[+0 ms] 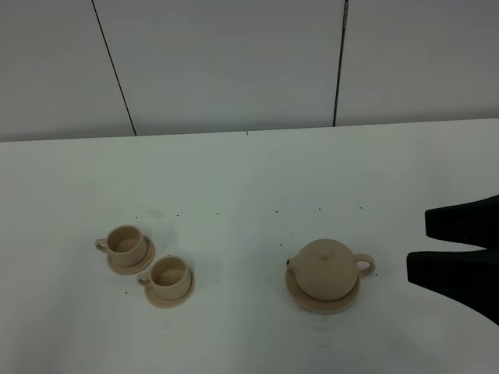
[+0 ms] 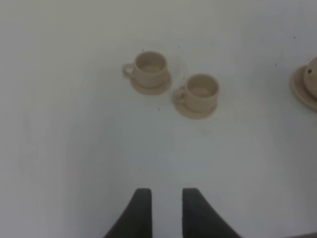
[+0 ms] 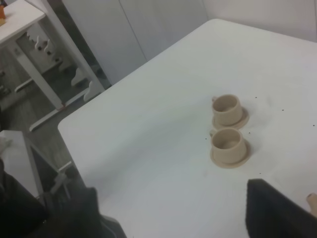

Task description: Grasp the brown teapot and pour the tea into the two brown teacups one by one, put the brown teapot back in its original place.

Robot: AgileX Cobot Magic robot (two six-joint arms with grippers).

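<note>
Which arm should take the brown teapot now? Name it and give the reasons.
Right. The right pincer stands open just beside the brown teapot, whose loop handle points toward it. The left pincer faces the two brown teacups, with the teapot at the edge of its view.

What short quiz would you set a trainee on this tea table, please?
1. True or false: the teapot stands on its saucer.
2. Pick one: the right gripper is A) shut on the teapot, B) open and clear of the teapot, C) lifting the lid.
3. Short answer: which part of the teapot faces that gripper?
Key: 1 true; 2 B; 3 the handle.
</note>
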